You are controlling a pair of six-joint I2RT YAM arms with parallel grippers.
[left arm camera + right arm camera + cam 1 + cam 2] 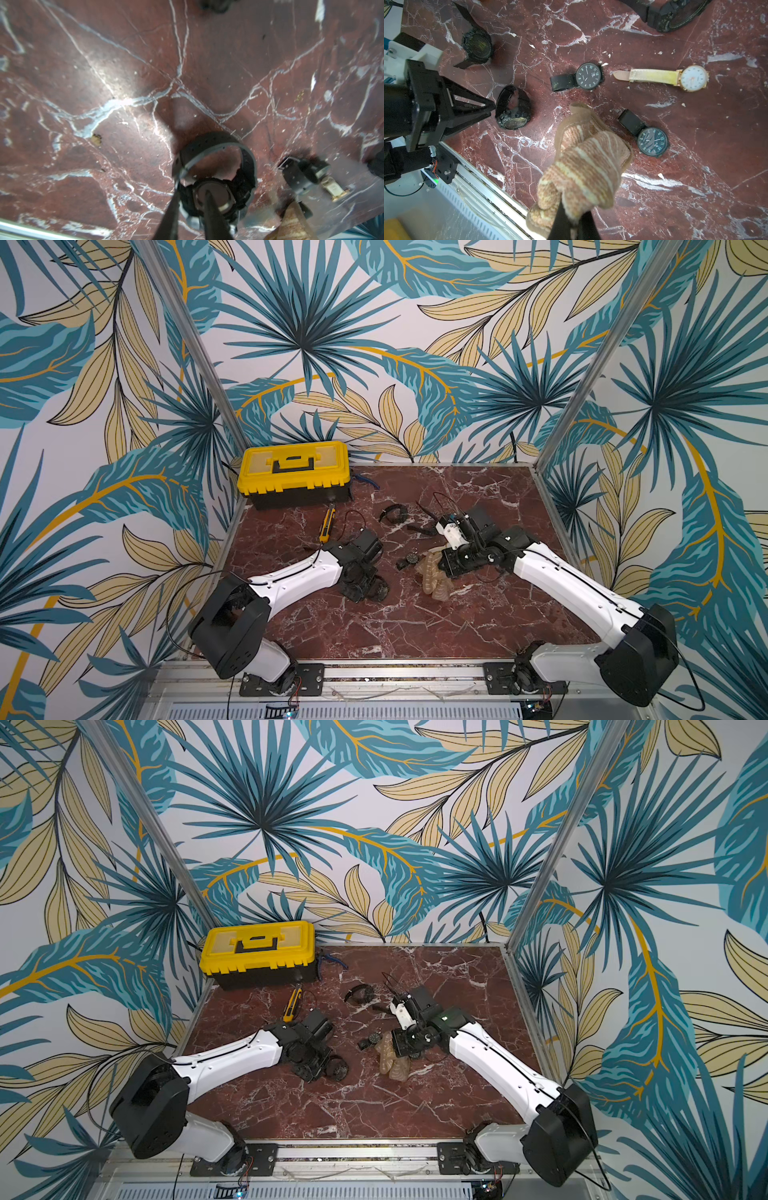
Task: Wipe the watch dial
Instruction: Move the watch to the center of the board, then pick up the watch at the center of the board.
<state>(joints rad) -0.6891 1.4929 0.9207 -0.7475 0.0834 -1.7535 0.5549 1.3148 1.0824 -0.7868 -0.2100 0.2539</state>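
A black digital watch [216, 195] lies on its side on the marble table [104, 62], strap looped, dial [513, 123] facing sideways. My left gripper [192, 186] points down at it, jaws a little apart. One finger is outside the strap edge and the other lies over the case back. From the right wrist view, the left fingertips [492, 108] touch the strap loop [508, 97]. My right gripper [574, 220] is shut on a tan striped cloth [583, 162], which hangs bunched beside the watch and shows in both top views [434, 576] [392, 1060].
Several other watches lie around: a black analogue one [588, 76], a white-dialled one with a cream strap [693, 78], another black one [652, 143] and a digital one [477, 45]. A yellow toolbox [293, 468] and a yellow utility knife [327, 524] sit at the back left.
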